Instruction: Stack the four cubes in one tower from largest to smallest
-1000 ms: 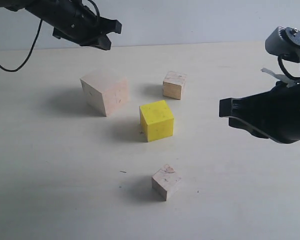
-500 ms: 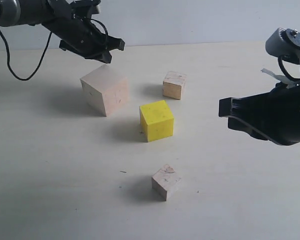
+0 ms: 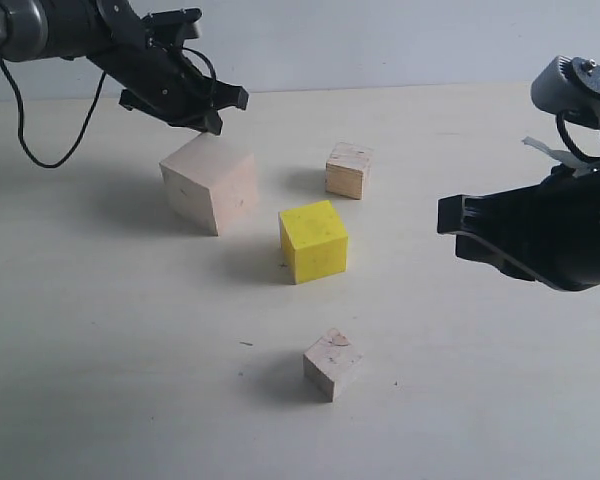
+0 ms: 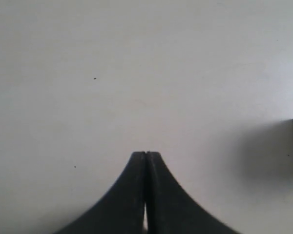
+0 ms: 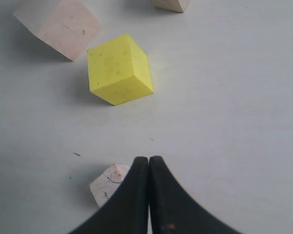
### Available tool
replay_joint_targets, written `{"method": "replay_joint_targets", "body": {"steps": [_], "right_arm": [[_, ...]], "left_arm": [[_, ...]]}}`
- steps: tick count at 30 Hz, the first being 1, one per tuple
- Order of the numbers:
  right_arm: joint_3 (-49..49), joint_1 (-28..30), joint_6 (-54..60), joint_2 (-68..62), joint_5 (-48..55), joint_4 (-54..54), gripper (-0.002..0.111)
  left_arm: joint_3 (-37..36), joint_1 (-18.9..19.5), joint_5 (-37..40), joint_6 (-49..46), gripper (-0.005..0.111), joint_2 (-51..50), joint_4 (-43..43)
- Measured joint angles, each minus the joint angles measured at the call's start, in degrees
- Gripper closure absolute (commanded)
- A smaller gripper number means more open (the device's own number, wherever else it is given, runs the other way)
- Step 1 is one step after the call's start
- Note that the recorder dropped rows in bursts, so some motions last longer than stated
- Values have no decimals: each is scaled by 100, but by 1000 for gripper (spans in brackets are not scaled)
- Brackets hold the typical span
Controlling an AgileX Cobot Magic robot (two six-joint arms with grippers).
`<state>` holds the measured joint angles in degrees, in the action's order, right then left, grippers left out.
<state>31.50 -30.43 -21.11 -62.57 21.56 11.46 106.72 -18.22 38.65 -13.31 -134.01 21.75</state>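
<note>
Starting to push the large pale cube [image 3: 210, 183] at its back top corner, the probable base for stacking, the left gripper [image 3: 228, 106] has its fingers pressed together, as has the right gripper [image 5: 149, 162]; yellow cube [image 3: 313, 241], plywood cube [image 3: 348, 169] and smallest cube [image 3: 332, 364] stand apart on the worktop [image 3: 130, 330], nothing stacked yet

Four cubes sit upright on the surface [image 3: 100, 330], all apart, none stacked. The yellow cube [image 3: 313, 241] is mid-group, bright, with a vertical edge toward the exterior camera. The large pale wooden cube [image 3: 210, 182] is near it at 10 o'clock. The layered-plywood cube [image 3: 348, 169], smaller, is at 1 o'clock. The smallest pale cube [image 3: 331, 364] is at 6 o'clock, well apart, with a knot mark on its top face.
</note>
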Motion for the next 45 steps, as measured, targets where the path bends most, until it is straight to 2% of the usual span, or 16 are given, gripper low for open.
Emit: {"method": "replay_joint_targets", "body": {"steps": [11,15,24,31,39,45], "right_arm": [[0,0,0,0,0,0,108],[0,0,0,0,0,12,108],[0,0,0,0,0,12,108],[0,0,0,0,0,12,108],[0,0,0,0,49,12,108],[0,0,110,0,190,12,108]], "left_arm": [[-12,0,974,11,107,45,-106],[-296,-67,1111,11,107,179,-106],[-1106,-148,863,-104,107,679,72],[-1718,-162,720,-743,107,706,742],[-1788,-412,459,-1120,107,706,1139],[-1811,-410,393,-1158,107,996,974]]}}
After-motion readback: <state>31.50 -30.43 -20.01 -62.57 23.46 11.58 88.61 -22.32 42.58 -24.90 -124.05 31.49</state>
